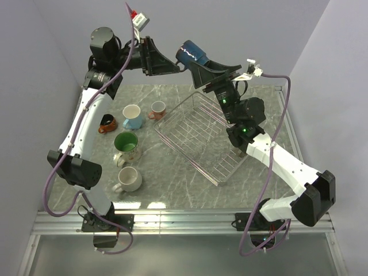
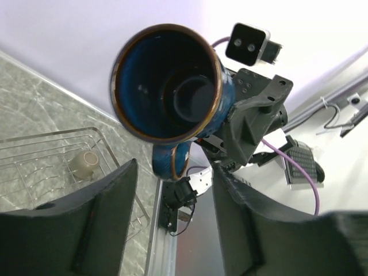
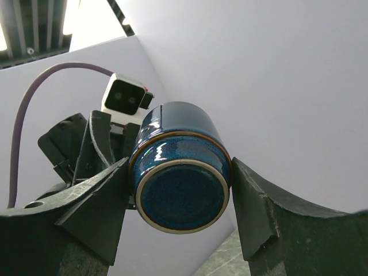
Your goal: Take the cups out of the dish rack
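Rail (image 1: 184,217) edges marbled table (image 1: 172,192) holding dish rack (image 1: 198,135) between pale walls (image 1: 241,29).

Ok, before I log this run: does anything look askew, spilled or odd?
The rack sits skewed, diagonal to the table's edges. The blue mug is sideways in mid-air, clamped in the right gripper, its mouth facing the open left gripper. Nothing looks spilled or broken.
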You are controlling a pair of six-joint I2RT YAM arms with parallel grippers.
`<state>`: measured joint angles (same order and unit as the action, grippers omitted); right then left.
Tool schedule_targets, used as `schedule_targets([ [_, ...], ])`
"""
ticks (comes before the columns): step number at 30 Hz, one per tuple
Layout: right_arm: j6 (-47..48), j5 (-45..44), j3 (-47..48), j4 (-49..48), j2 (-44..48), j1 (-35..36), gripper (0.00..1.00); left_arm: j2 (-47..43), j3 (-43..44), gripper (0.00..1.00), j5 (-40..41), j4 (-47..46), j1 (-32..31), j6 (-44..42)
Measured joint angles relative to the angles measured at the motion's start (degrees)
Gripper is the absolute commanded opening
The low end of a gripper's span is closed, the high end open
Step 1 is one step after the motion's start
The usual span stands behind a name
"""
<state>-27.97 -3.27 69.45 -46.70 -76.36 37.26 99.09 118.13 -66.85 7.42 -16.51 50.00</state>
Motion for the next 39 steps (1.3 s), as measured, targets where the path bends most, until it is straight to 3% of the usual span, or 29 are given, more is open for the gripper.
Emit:
schedule_targets([
  [2,-0.13,0.31,0.04,-0.02,0.00,0.00,0.00,0.09,0.02,0.46,-0.35,-0.85,-0.52,0.94],
  [7,-0.81,1.86,1.92,0.35,-1.11,0.00,0.00,0.28,-0.28,0.36,-0.92,-4.04,-1.07,4.55],
  [8,-0.92,2.14,1.92,0.28,-1.11,0.00,0.00,0.35,-0.28,0.27,-0.94,-4.28,-1.07,4.92],
  [11,-1.27,2.75,1.90,0.24,-1.11,0.00,0.00,0.72,-0.24,0.17,-1.20,-4.81,-0.81,5.84],
  [13,-1.62,3.10,1.73,0.26,-1.14,-0.04,0.00,0.85,-0.24,0.01,-1.44,-4.74,-0.72,6.32],
  [19,-2.23,3.87,-0.20,-0.55,-1.05,-0.28,0.00,0.87,-0.26,0.00,-1.90,-1.25,-0.26,4.00],
  [21,-2.34,4.85,-1.14,-0.59,-1.03,-0.57,0.19,0.85,-0.81,0.00,-2.16,0.48,0.13,2.36],
  [23,-2.16,6.03,-1.57,0.74,-1.03,-1.07,0.47,0.85,-1.70,0.00,-2.32,2.29,0.70,0.11],
  [26,-1.90,7.69,-2.38,3.63,-1.05,-1.68,0.60,0.76,-2.99,0.00,-1.75,7.08,1.36,-4.98],
  [33,-2.75,10.05,-5.51,6.51,-2.32,-2.27,0.71,-2.91,-11.15,0.00,3.98,14.64,1.99,-16.13],
  [39,-3.58,12.66,-5.51,7.80,-5.49,-3.23,0.74,-3.63,-15.74,0.00,6.34,15.41,3.08,-19.02],
])
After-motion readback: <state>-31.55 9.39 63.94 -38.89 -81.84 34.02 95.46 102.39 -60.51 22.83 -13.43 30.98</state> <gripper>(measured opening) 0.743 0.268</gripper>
